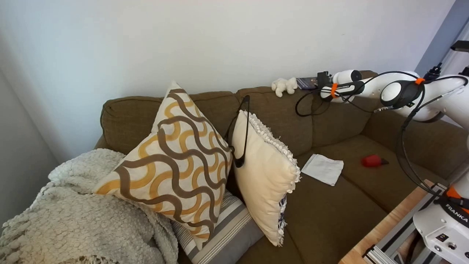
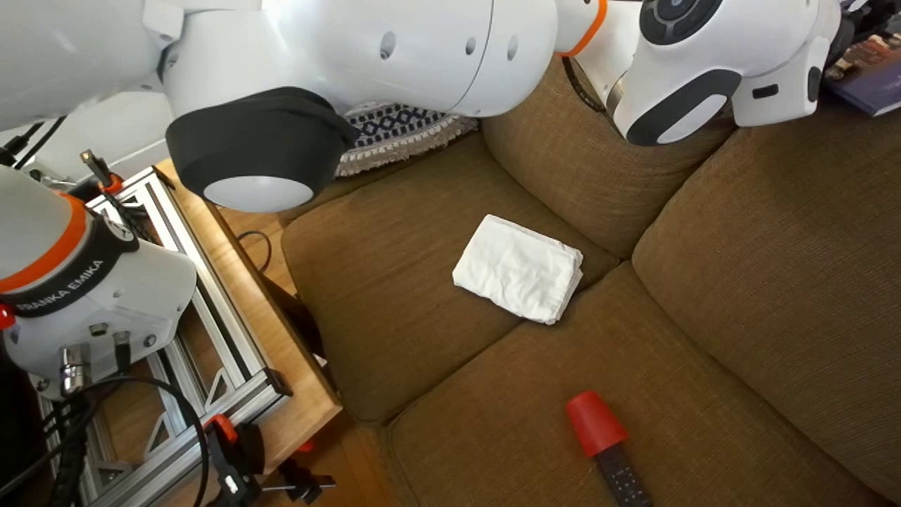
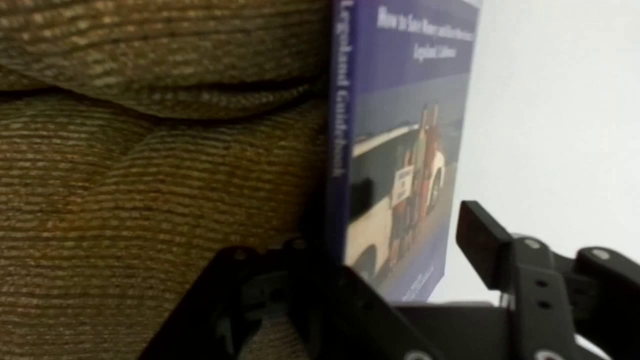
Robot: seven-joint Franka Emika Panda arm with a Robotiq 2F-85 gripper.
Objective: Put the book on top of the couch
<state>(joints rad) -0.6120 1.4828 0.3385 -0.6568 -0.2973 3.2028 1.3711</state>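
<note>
**Can't See All of the Book** (image 3: 400, 165)

In the wrist view, can follow only part of it: runs out past the top edge, goes behind the shadowed hand (image 3: 395, 245) at the lower spine. Can't read the blurred small print at its foot, nor tell touch from gap at the hand's darker side. In an exterior view, lose the book's right end behind the arm (image 1: 391, 91). In an exterior view, see just a piece of the book (image 2: 869, 84), cut by the right edge; lose the dark end of the red object (image 2: 595, 426) and part of the bench (image 2: 306, 394) at the bottom.
</note>
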